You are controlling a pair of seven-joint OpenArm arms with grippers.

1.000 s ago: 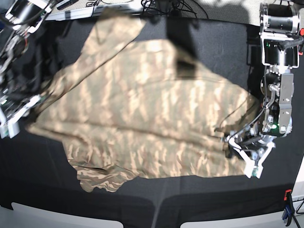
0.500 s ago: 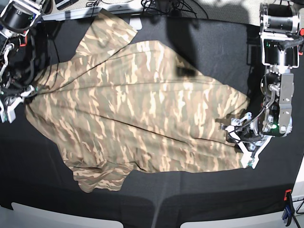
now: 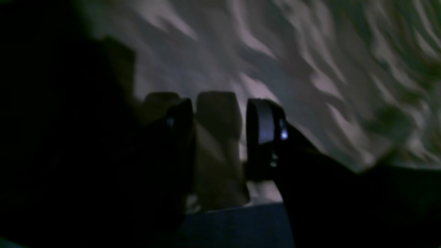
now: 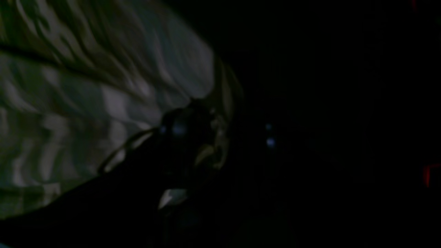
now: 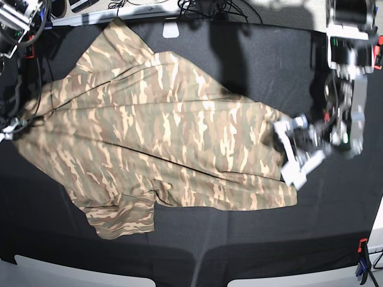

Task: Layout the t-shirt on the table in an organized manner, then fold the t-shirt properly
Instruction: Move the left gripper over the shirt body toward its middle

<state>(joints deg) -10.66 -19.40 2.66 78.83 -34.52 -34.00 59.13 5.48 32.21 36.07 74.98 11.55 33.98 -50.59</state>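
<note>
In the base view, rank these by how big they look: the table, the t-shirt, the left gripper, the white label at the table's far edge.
1. table
2. t-shirt
3. left gripper
4. white label

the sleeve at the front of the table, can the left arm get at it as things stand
Probably not right away. The left gripper sits at the t-shirt's opposite edge with nothing between its fingers, and the sleeve lies across the table. Nothing blocks the path, but it would have to move over there first.
</note>
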